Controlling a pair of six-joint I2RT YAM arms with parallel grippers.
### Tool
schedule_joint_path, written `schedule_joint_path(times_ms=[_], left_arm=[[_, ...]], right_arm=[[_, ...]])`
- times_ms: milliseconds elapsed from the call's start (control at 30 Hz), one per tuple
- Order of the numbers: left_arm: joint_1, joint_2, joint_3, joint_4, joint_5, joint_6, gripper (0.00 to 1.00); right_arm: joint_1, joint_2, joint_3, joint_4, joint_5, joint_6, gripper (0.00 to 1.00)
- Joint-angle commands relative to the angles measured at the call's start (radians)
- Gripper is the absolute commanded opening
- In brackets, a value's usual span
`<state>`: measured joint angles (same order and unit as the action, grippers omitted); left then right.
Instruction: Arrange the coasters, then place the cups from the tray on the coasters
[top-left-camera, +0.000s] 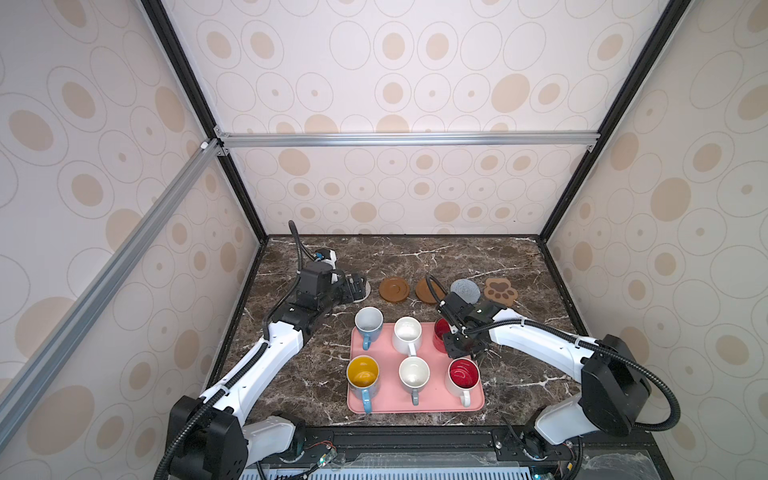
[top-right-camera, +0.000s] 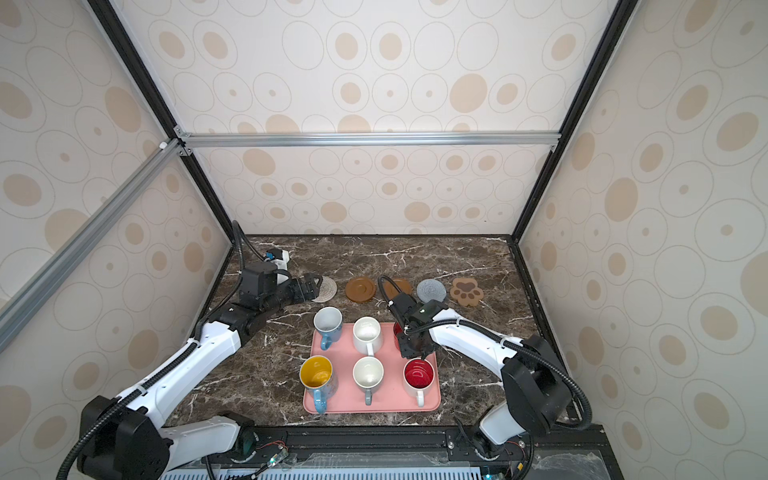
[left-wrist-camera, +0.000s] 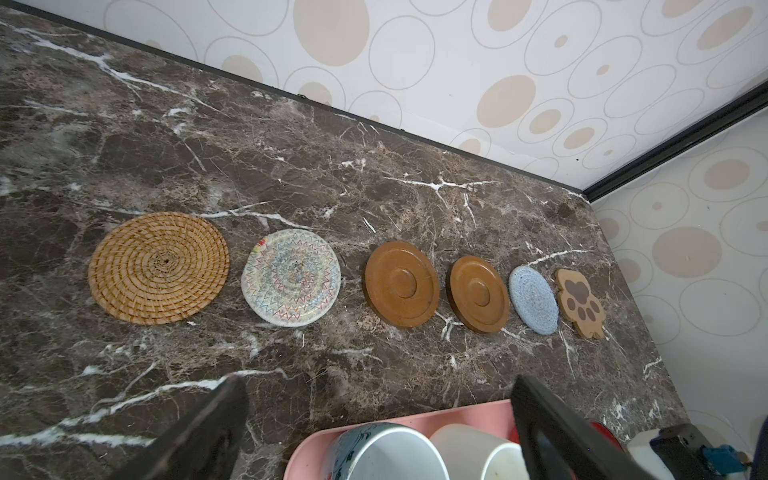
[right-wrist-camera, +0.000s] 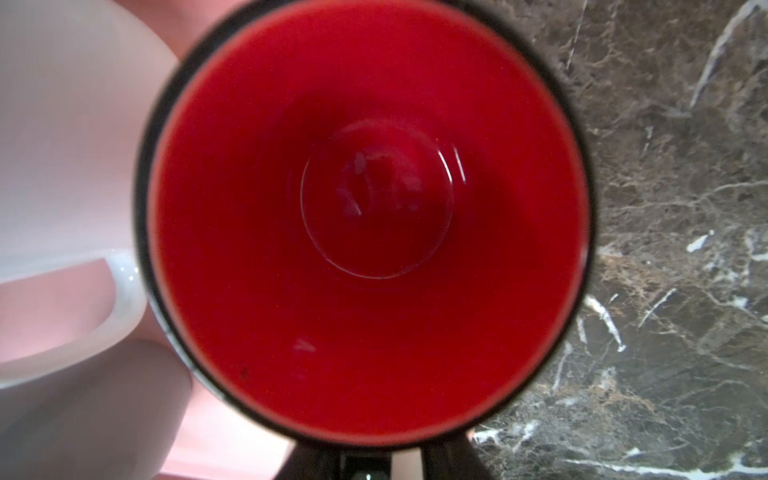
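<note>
Mug in play: the all-red glazed mug (top-left-camera: 439, 332) stands in the far right corner of the flat pink rectangular tray (top-left-camera: 436, 402), just beside the plain white mug (top-left-camera: 407, 334).
Tray: it lies toward the near edge of the dark marble table (top-left-camera: 519, 374), around the middle.
Which way it points: upright, mouth to the ceiling, long axis vertical. The handle is hidden under the arm, so its heading can't be called.
Right pincer: the right gripper (top-left-camera: 457, 347) sits on the mug's near side, and its wrist camera looks straight down the red bore. The fingers are out of sight, so I cannot tell whether they are clamped.
Doing it well: get a square, firm bite first, then lift straight up, clear of the tray rim and the white neighbour. Keep it level on the way over.
Landing spots: a line toward the far edge holds the brown round wooden coaster (top-left-camera: 500, 291) and the grey-blue woven round coaster (top-left-camera: 465, 289), the nearest two. Centre the base on one.
Left pincer: the left gripper (left-wrist-camera: 376, 384) hovers by the far left corner, fingers spread wide and holding nothing.
</note>
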<state>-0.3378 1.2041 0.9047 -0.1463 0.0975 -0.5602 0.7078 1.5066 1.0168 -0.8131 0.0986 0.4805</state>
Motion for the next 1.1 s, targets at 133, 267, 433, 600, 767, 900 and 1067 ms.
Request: schedule_joint_path(times_ms=[133,267,433,600,767,900,1067], left_arm=[[-0.007,-0.025,0.005,0.011,-0.015,-0.007,1.0],[-0.006,-0.023,0.007,0.012,-0.013,-0.009,1.0],[-0.008,-0.021,0.007,0.011,-0.013,-0.01,1.0],[-0.007,-0.023,0.009,0.012,-0.013,-0.01,1.0],[-0.007,-0.021,0.01,0.016,-0.012,-0.01,1.0],[-0.006,-0.018,0.012,0.017,-0.01,-0.009,1.0],[-0.006,-0.017,0.013,0.019,-0.01,-0.01,1.0]], right_arm=[[0.013,0.025,-0.007,0.007,0.033,-0.007,0.27],[0.016,0.024,-0.006,0.012,0.039,-0.007,0.23],[0.019,0.022,-0.007,0.014,0.042,-0.008,0.19],[0.019,0.018,-0.005,0.014,0.047,-0.009,0.18],[0.02,0.008,-0.004,0.015,0.054,-0.012,0.16],[0.019,0.0,-0.003,0.016,0.057,-0.011,0.14],[0.019,-0.014,0.007,0.014,0.062,-0.012,0.14]])
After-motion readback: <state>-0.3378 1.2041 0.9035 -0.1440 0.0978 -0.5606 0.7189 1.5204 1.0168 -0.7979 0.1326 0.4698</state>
